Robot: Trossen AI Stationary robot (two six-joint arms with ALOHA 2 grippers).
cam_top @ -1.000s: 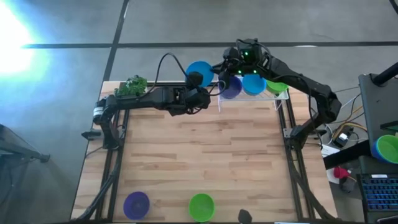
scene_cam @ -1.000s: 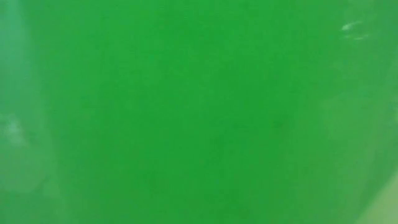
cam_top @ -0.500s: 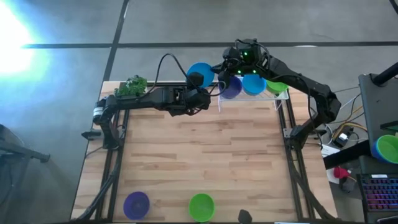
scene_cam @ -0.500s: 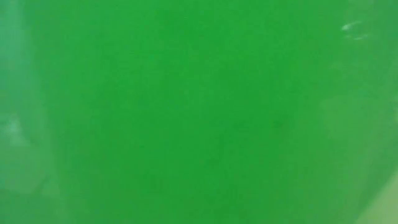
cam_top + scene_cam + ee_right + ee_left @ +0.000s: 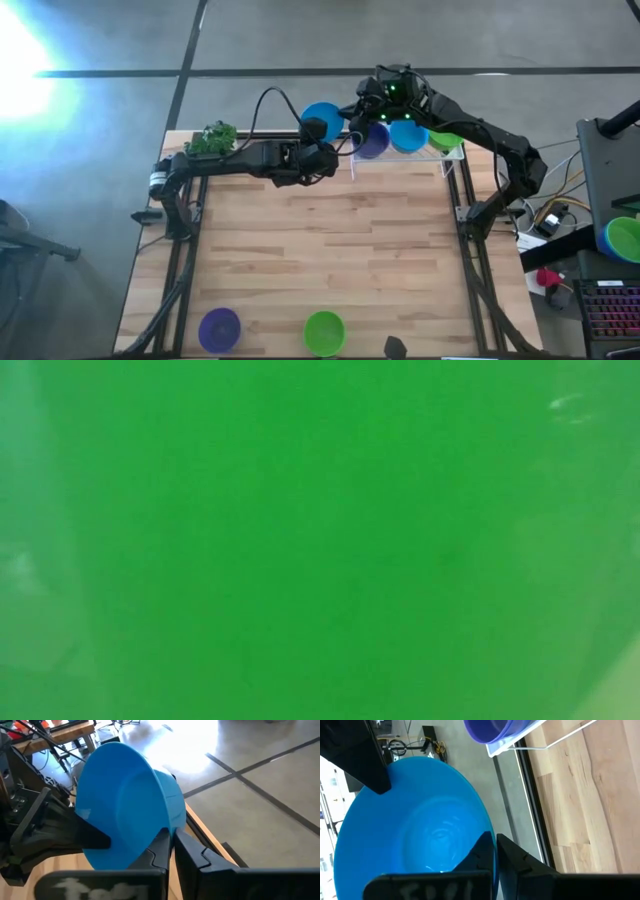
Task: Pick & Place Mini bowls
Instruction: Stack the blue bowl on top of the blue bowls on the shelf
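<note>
High view: the left gripper (image 5: 322, 128) and right gripper (image 5: 352, 118) both clamp one sky blue mini bowl (image 5: 322, 113) at the table's far edge, beside the white wire rack (image 5: 452, 156). Low view: green fills it. Left wrist view: fingers (image 5: 482, 852) pinch the rim. Right wrist view: jaws grip the rim

Filling the whole low view: a blurred green bowl (image 5: 320, 540), hiding everything beyond. Running off the left wrist view's bottom edge: the blue bowl (image 5: 415, 835). Getting cut off at the top edge there: a purple bowl (image 5: 492, 731).
</note>
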